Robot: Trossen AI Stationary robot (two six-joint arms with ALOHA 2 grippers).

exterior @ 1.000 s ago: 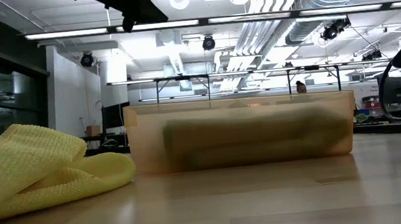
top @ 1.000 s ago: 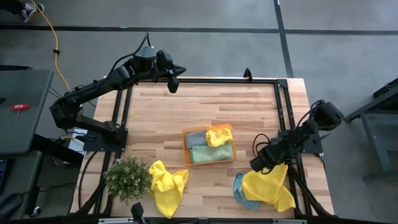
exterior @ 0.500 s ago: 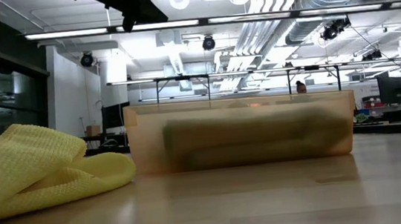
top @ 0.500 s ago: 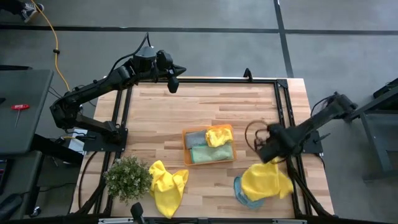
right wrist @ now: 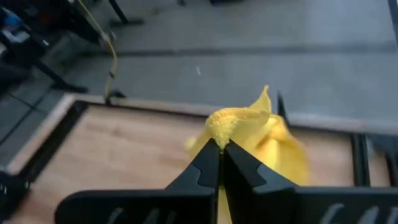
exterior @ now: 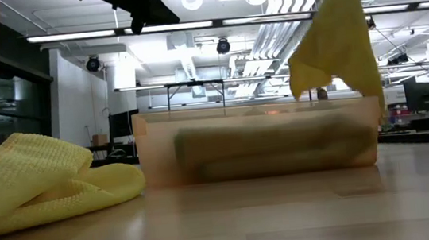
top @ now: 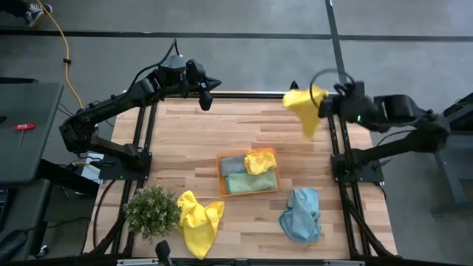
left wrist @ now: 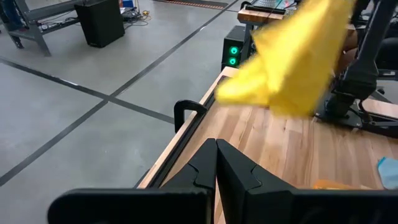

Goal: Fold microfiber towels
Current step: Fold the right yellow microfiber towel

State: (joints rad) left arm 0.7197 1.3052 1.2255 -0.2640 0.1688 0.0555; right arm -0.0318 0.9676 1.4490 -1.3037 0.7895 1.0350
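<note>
Yellow towel (top: 305,108) hangs pinched in closed right pincer (top: 327,104), up beyond orange tray (top: 273,152). Tray holds folded towels (top: 250,181) (three or so); two heaps unfolded. Left pincer (top: 206,103) closed, empty.

Yellow towel (exterior: 338,39) hanging (airborne) — tray (exterior: 257,141) behind.

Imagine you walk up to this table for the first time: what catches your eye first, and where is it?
First, a yellow towel dangling in the air from the shut right gripper over the table's far right corner. Next, the orange tray in the middle holding several towels, with a blue towel crumpled near the front right edge. Another yellow towel lies beside a potted plant at the front left.
</note>
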